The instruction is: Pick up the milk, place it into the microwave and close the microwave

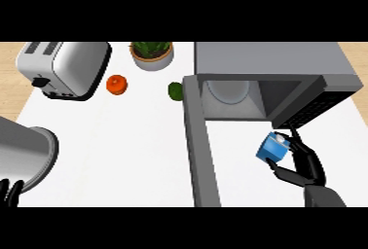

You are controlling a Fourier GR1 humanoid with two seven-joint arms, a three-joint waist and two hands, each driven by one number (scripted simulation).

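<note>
Head view: right hand (305,163) fingers curl round the blue milk carton (273,149) (microwave (316,82) door (195,146) open), just beyond them; left hand (10,192) fingers unclear.

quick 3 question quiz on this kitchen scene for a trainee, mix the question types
1. True or false: the microwave door is closed.
2. What does the right hand hold? A) the orange fruit B) the blue milk carton C) the potted plant
3. Fill in: the toaster stands at the counter's far ____ side.

Key
1. False: the door stands open.
2. B: its fingers curl round the carton, just outside the microwave's opening.
3. Left.
</note>
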